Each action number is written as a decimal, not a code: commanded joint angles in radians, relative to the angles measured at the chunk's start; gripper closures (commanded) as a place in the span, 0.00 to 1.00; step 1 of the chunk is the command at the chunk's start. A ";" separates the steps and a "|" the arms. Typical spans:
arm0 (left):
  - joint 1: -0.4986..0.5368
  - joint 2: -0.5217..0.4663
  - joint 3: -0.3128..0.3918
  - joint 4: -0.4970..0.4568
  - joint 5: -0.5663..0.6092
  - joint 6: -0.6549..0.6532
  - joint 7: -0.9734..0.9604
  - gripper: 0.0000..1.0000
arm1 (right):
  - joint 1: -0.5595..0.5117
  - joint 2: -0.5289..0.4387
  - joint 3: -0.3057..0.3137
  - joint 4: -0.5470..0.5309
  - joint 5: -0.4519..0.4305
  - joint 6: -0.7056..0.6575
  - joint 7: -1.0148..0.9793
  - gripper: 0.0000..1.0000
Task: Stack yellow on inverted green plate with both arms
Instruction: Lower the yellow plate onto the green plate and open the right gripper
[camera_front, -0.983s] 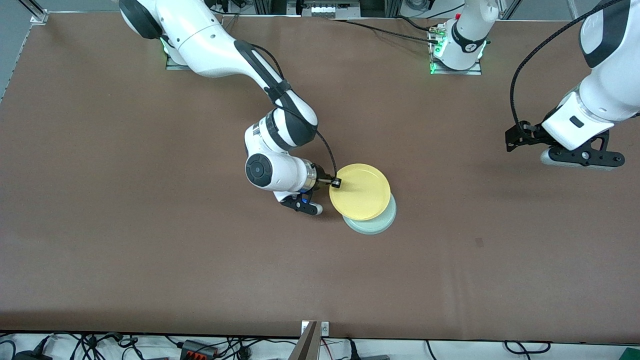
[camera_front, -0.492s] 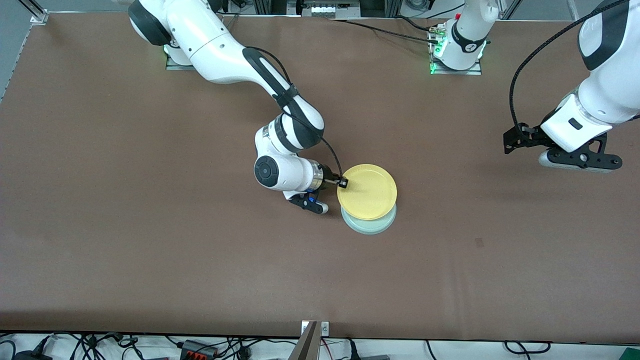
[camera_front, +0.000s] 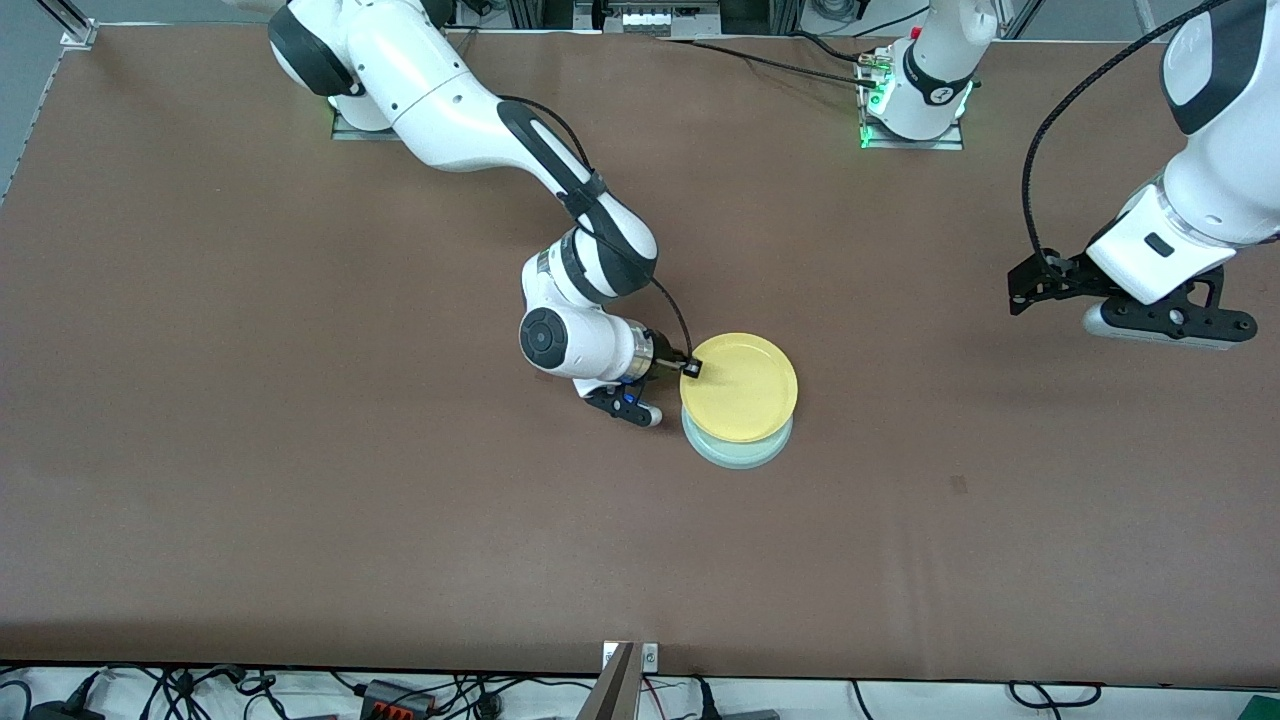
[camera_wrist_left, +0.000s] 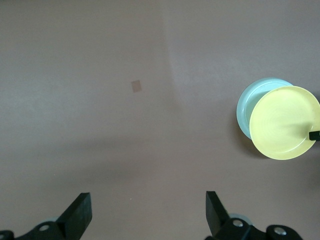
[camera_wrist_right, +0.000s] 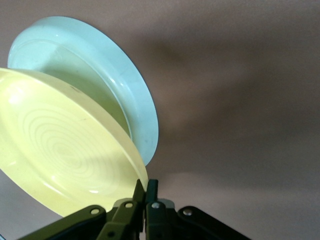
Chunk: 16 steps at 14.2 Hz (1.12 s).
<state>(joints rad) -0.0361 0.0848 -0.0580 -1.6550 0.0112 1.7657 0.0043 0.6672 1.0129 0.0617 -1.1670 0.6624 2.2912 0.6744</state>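
On the brown tabletop (camera_front: 300, 450), the thing nearest the front camera is the green plate (camera_front: 738, 452), lying bottom-up near the middle of the table. Only a pale crescent of it shows at about the six o'clock edge of the yellow plate (camera_front: 745, 388), which covers most of it. In the right wrist view the green plate (camera_wrist_right: 120, 85) shows its low rim and underside, with the yellow plate (camera_wrist_right: 60, 155) just beside and above it. The yellow plate is offset from the green one, shifted slightly away from the front camera rather than centred. Whether it already rests on the green plate or is held just above it cannot be told.

The right pincer (camera_front: 689, 369) is closed tight on the yellow plate's rim, gripping at about the nine o'clock point of the plate as the front view shows it. In the right wrist view the right pincer (camera_wrist_right: 145, 189) has its two fingers pressed together around the thin yellow edge.

The left pincer (camera_front: 1032, 283) hangs over bare tabletop toward the left arm's end of the table, well apart from the plates, and that arm waits. In the left wrist view its fingers (camera_wrist_left: 80, 215) stand wide apart, holding nothing, with both plates seen farther off.
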 joint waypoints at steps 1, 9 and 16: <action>0.031 -0.008 0.001 0.026 -0.022 -0.054 0.014 0.00 | 0.017 0.032 0.003 0.041 0.017 0.037 0.019 1.00; 0.048 -0.123 -0.003 -0.120 -0.027 0.064 0.131 0.00 | 0.017 0.042 0.000 0.053 0.017 0.051 0.021 0.33; 0.045 -0.132 -0.008 -0.085 -0.028 -0.020 0.054 0.00 | 0.006 -0.037 -0.095 0.056 -0.081 -0.143 0.019 0.00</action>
<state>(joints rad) -0.0011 -0.0194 -0.0557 -1.7426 0.0110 1.7885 0.0623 0.6771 1.0212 0.0162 -1.1173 0.6332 2.2585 0.6784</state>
